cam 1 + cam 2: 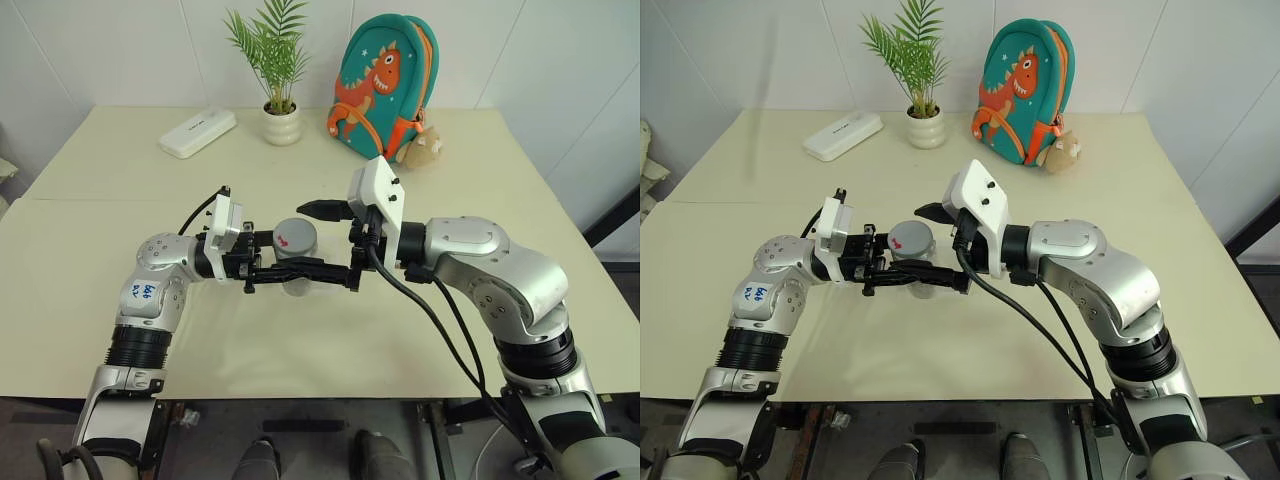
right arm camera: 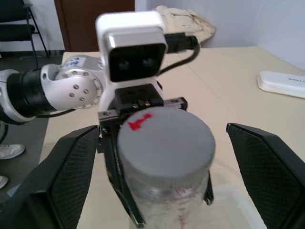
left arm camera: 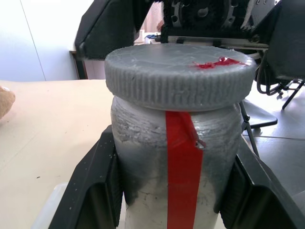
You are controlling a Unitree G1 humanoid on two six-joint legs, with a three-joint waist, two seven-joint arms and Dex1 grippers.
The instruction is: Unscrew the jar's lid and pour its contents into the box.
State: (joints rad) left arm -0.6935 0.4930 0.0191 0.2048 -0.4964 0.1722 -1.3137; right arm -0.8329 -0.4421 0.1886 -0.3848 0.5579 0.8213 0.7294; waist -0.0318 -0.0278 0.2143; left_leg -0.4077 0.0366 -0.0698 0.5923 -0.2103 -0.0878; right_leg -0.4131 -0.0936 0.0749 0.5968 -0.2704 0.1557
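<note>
Jar (image 1: 296, 262) held upright above the table's (image 1: 90, 260) near middle, clamped in the left gripper (image 1: 285, 275) reaching level from the left; right gripper (image 1: 315, 240), jaws wide, brackets the grey lid (image 2: 166, 141) without touching.

I see the jar (image 1: 297, 262) upright above the table (image 1: 90, 290) centre, lid (image 1: 296, 236) on top, my left gripper (image 1: 292, 274) left of it, right gripper (image 1: 332, 240) right, box (image 2: 237, 205) beneath, plant pot (image 1: 281, 125), case (image 1: 197, 132) and backpack (image 1: 383, 85) behind.
</note>
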